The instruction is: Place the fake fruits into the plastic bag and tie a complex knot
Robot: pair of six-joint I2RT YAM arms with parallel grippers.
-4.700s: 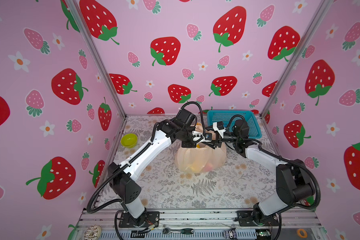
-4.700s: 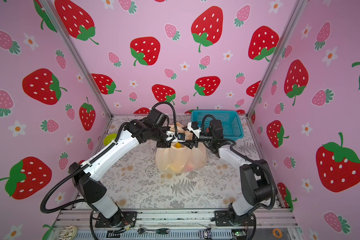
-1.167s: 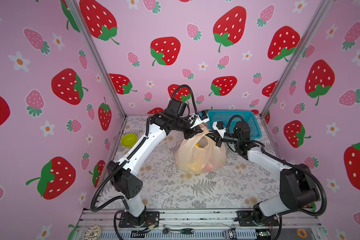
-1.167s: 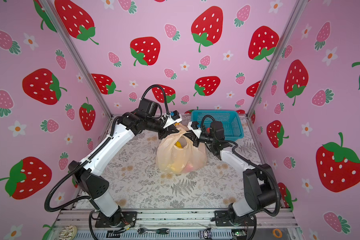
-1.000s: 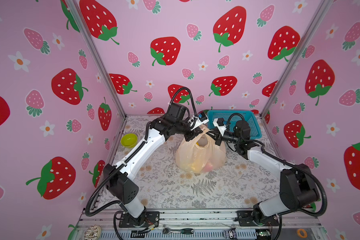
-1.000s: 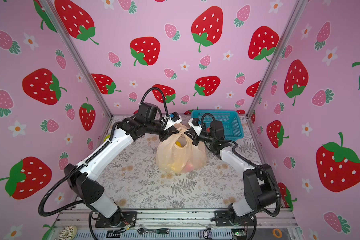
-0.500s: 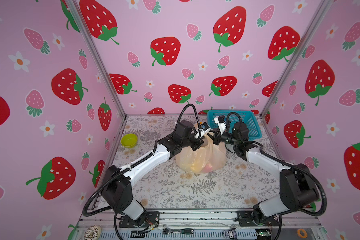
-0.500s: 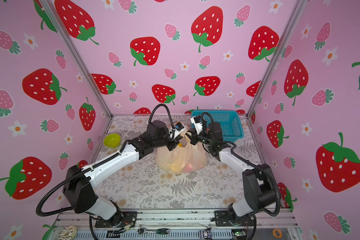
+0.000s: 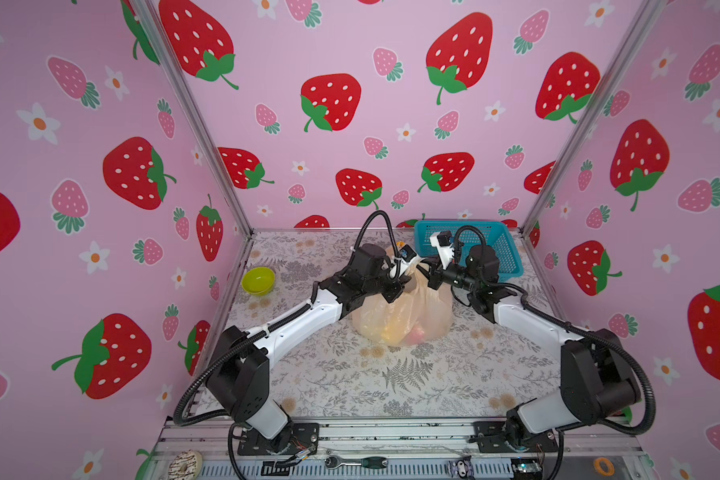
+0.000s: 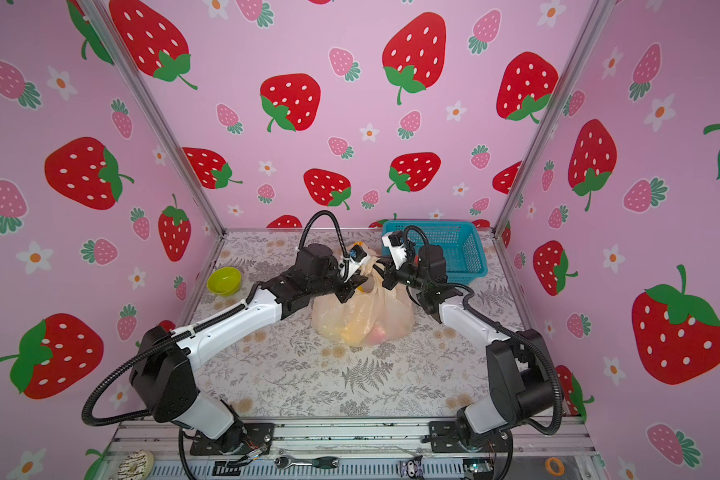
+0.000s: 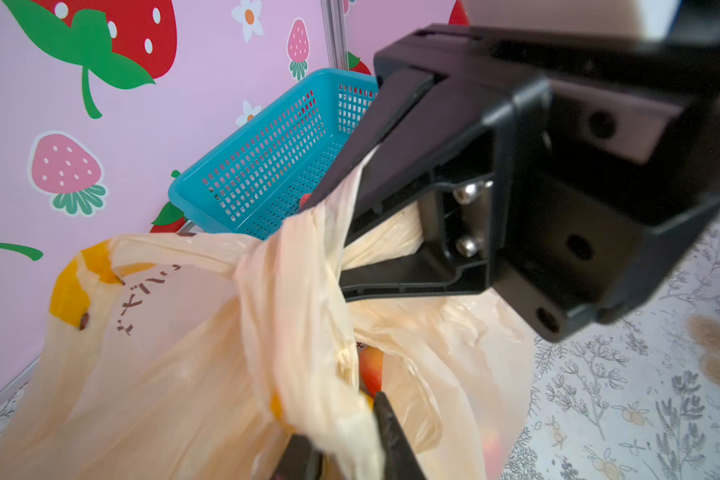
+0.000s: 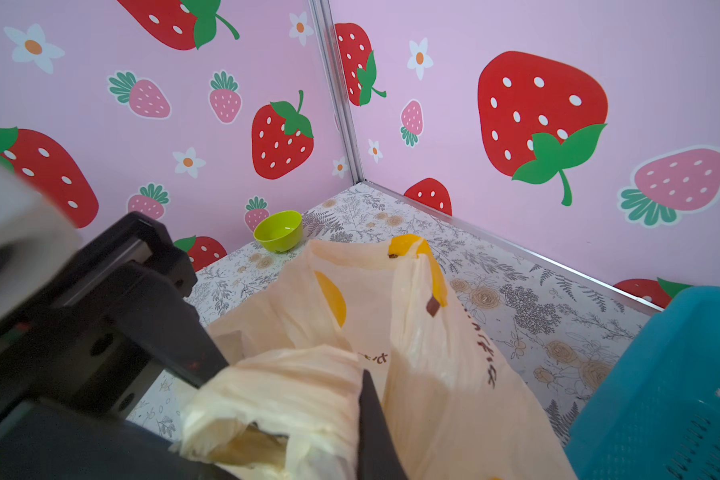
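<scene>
While right tool [image 9: 427, 270] pinches crinkly peach plastic bag [image 9: 404, 316], left tool [image 11: 344, 449] stands parted.

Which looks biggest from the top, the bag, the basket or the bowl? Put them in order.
In a top view:
1. The bag and the basket look about equal; the basket sits farther back and is partly hidden.
2. The bowl, clearly smallest.

Table [image 9: 391, 386]: grey floral cover. Bag [image 9: 404, 316] sits on it directly below the left pincer [image 9: 393, 289] and right pincer [image 9: 427, 272]. Blue mesh basket [image 9: 495, 249] just behind the right pincer. Green bowl [image 9: 258, 280] well off to the left pincer's outer side, near the wall.
</scene>
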